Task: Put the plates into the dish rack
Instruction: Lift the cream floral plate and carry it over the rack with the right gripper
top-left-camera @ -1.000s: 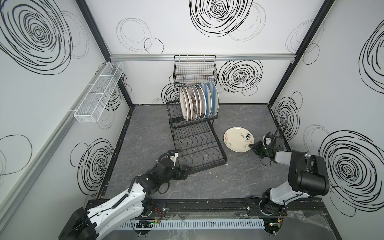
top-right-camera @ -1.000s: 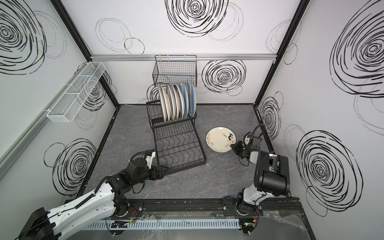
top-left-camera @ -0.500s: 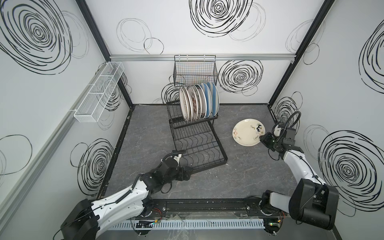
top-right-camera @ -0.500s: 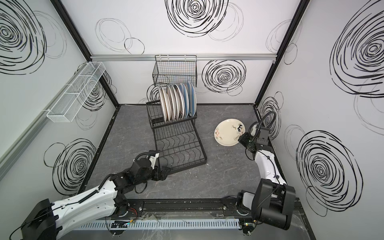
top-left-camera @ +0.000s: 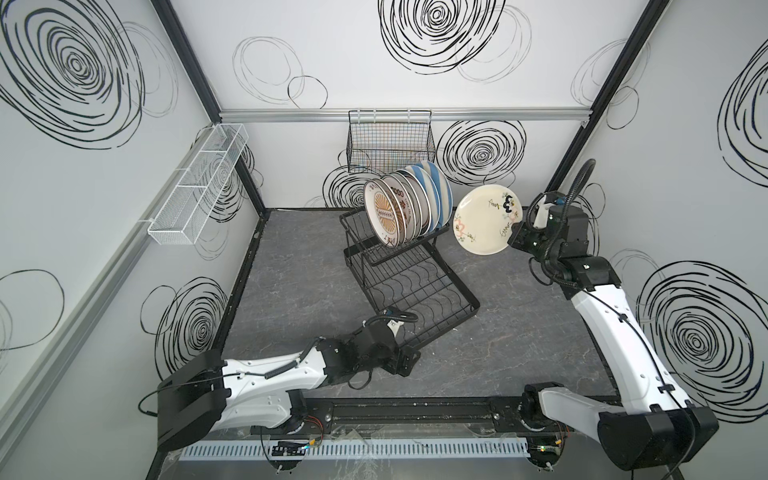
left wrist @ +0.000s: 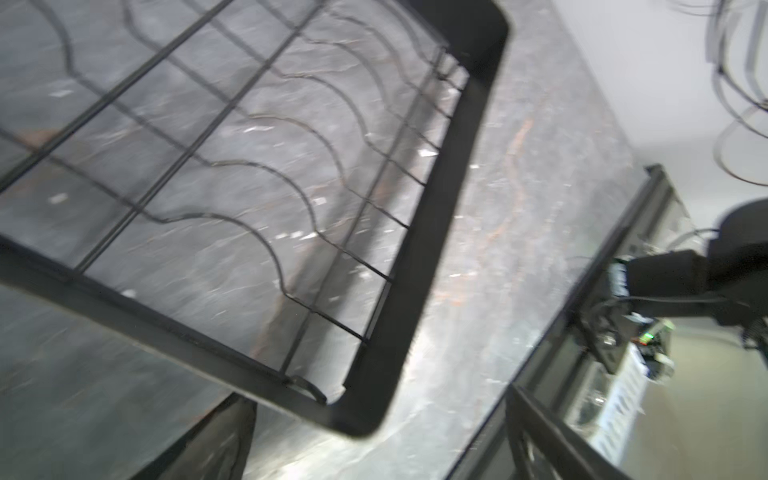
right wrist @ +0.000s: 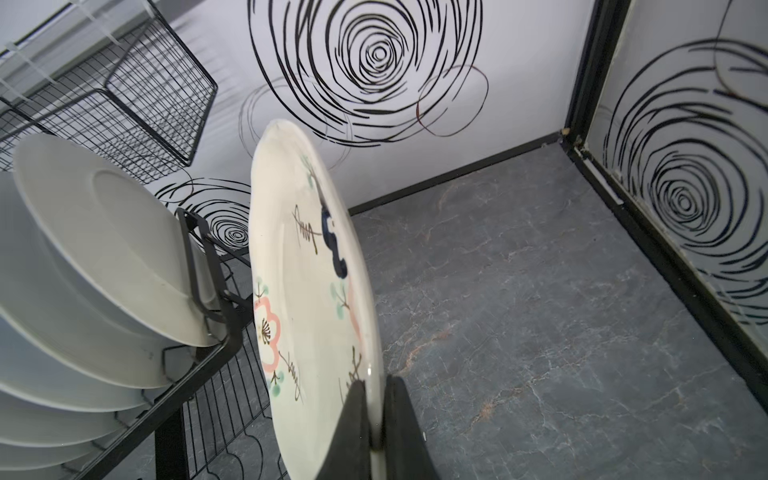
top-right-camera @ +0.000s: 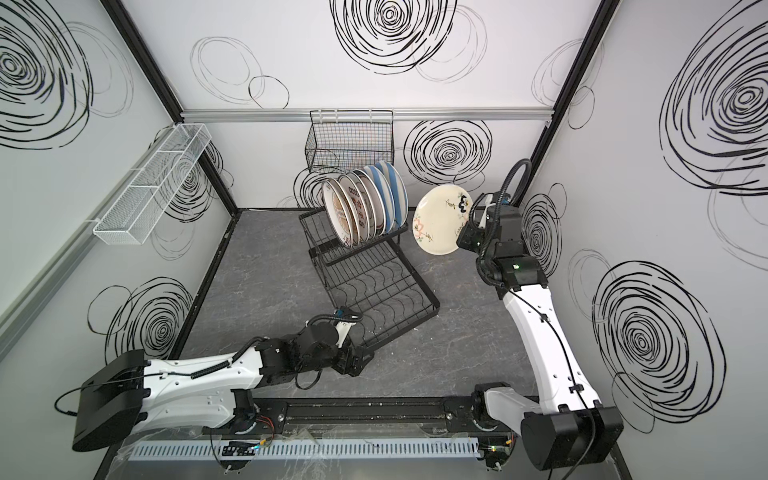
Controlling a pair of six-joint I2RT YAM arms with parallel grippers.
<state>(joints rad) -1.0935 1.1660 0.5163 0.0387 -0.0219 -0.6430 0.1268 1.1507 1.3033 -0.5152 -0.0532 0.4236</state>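
The grey stone-patterned tabletop (top-left-camera: 299,291) fills the floor of the white, scribble-marked enclosure. On it, set at an angle, stands the dish rack (top-left-camera: 415,286), black wire in two tiers. Its wavy-wire lower tray holds no plates, and the left wrist view shows one rounded corner of that tray's rim (left wrist: 446,208) close up.

A long white mesh basket (top-left-camera: 199,187) hangs on the left wall, and a black grid basket (top-left-camera: 388,145) hangs on the back wall just above the rack.

On the rack's upper shelf a row of plates (top-left-camera: 405,208) stands on edge, leaning. An orange sunburst plate (top-left-camera: 384,216) is at the front of the row and a blue-and-cream striped plate (top-left-camera: 440,195) is at the back.

One more plate is off the table: a cream floral plate (top-left-camera: 484,220) with a pink blossom and a dark blue mark. It is held nearly upright in the air, just beside the right end of the upper shelf and apart from the racked plates.

The right gripper (right wrist: 375,380) has its jaws pinched tight on this plate's rim — one finger on each face.

The left gripper (top-left-camera: 405,360) lies low at the near corner of the lower tray. Its jaws are parted wide — it does not grip the wire.
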